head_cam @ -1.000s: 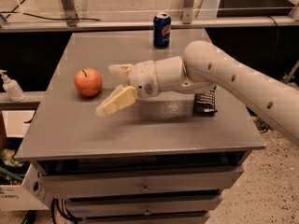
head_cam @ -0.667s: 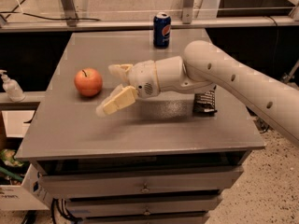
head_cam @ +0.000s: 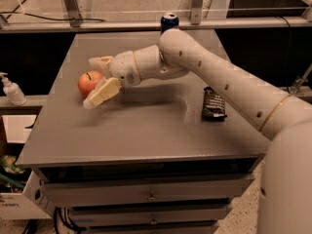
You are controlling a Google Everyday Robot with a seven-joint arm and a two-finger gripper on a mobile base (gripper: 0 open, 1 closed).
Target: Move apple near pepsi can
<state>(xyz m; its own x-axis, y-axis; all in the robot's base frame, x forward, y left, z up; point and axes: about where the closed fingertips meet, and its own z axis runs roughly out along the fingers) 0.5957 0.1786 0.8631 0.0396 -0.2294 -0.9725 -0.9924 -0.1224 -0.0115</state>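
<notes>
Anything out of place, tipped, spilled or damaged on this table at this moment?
Nothing stands out. The pepsi can stands upright at the back, the snack bar lies flat, and the open claw straddles the apple, which looks intact.

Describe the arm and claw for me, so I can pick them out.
Glossy cream-white tubular arm with small dark dots and a thin tan ring; no cables visible. The claw, at the round orange-red apple, has two blocky pale-yellow fingers.

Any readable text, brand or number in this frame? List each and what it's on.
None legible.
pepsi can: partly hidden by the arm, lettering unreadable.
black wrapper: pale print, too blurred.
pump bottle: no label readable.
gripper, open around the apple: no markings.
</notes>
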